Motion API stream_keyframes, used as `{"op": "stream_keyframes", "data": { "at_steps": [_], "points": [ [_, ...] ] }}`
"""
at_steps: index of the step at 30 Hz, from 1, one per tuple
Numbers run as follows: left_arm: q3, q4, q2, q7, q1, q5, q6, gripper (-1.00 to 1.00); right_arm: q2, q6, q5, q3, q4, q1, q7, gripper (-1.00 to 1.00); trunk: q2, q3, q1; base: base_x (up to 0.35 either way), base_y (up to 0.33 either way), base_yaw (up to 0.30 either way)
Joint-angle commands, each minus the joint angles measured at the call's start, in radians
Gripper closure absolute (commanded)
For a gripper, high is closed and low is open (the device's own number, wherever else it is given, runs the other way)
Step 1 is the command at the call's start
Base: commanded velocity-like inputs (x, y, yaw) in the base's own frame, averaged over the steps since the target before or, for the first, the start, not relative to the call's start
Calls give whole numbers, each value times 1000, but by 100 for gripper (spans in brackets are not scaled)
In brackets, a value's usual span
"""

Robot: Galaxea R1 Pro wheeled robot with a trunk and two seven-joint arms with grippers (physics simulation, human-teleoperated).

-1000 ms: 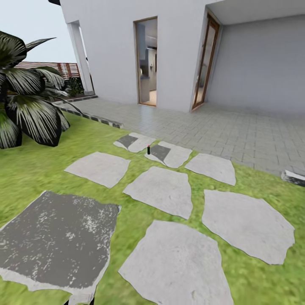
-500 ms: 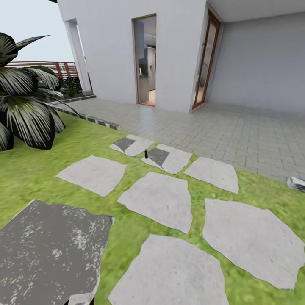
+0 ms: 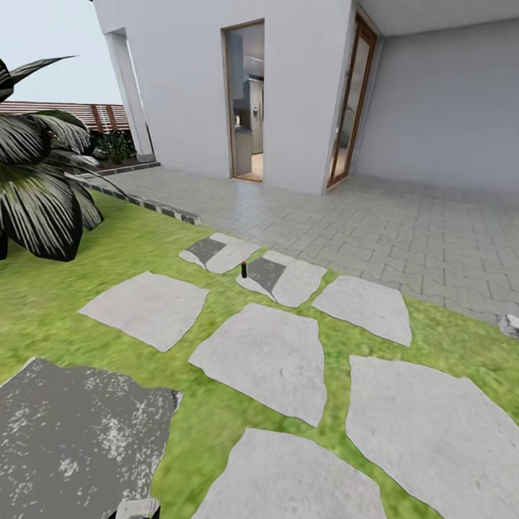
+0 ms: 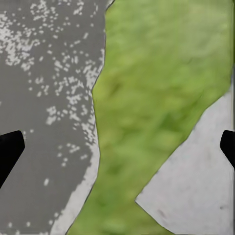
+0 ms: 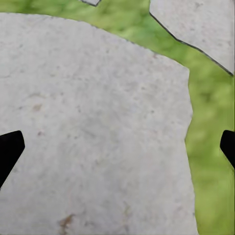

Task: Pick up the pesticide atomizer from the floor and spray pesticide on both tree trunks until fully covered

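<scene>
The pesticide atomizer (image 3: 244, 269) stands upright between two far stepping stones. Both grippers, left gripper (image 4: 117, 147) and right gripper (image 5: 117, 147), are spread wide and empty. I advise driving closer, then lowering one gripper carefully.

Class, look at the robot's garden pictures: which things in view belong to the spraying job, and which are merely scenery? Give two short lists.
Belongs to the job:
- small dark bottle with a red top, upright among the stones, likely the pesticide atomizer
- lawn of the garden
- left claw, open
- right claw, open

Just scenery:
- stepping stones
- dark-leaved palm
- house doorway
- grey paving
</scene>
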Motion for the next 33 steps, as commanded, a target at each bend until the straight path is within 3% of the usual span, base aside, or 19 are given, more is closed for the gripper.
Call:
{"op": "stream_keyframes", "data": {
  "at_steps": [1, 33],
  "points": [
    [0, 0, 0, 0, 0, 0, 0, -100, 0, 0, 0, 0, 0, 0, 0, -100, 0, 0, 0, 337, -97, 0],
    [0, 0, -1, 0, 0, 0, 0, -100, 0, 0, 0, -1, 0, 0, 0, -100, 0, 0, 0, 337, -97, 0]
  ]
}}
